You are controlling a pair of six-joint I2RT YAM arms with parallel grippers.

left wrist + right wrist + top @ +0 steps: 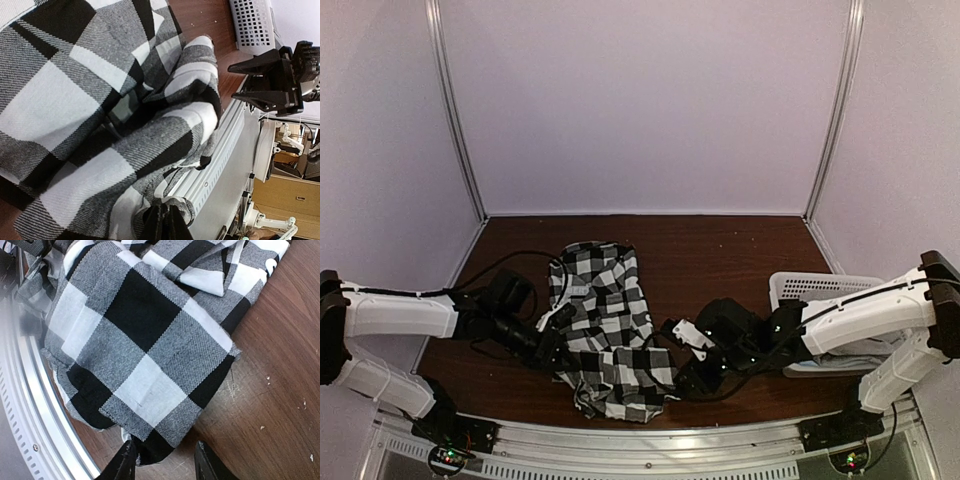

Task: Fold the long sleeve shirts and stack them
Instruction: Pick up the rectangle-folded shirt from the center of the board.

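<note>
The black-and-white checked shirt (608, 325) lies crumpled on the brown table, reaching from mid table to the near edge. My left gripper (558, 352) is at its left side; in the left wrist view (165, 222) its fingers are pinched shut on a fold of the checked shirt (100, 100). My right gripper (682, 383) is at the shirt's right near corner; in the right wrist view (162, 460) it is open, with the corner of the checked shirt (145, 355) just in front of the fingers. The grey shirt shows as pale cloth (840, 355) in the basket, under my right arm.
A white lattice basket (820, 290) stands at the right side of the table, partly behind my right arm. The metal rail (650, 440) runs along the near table edge, with the shirt's hem over it in the right wrist view (30, 390).
</note>
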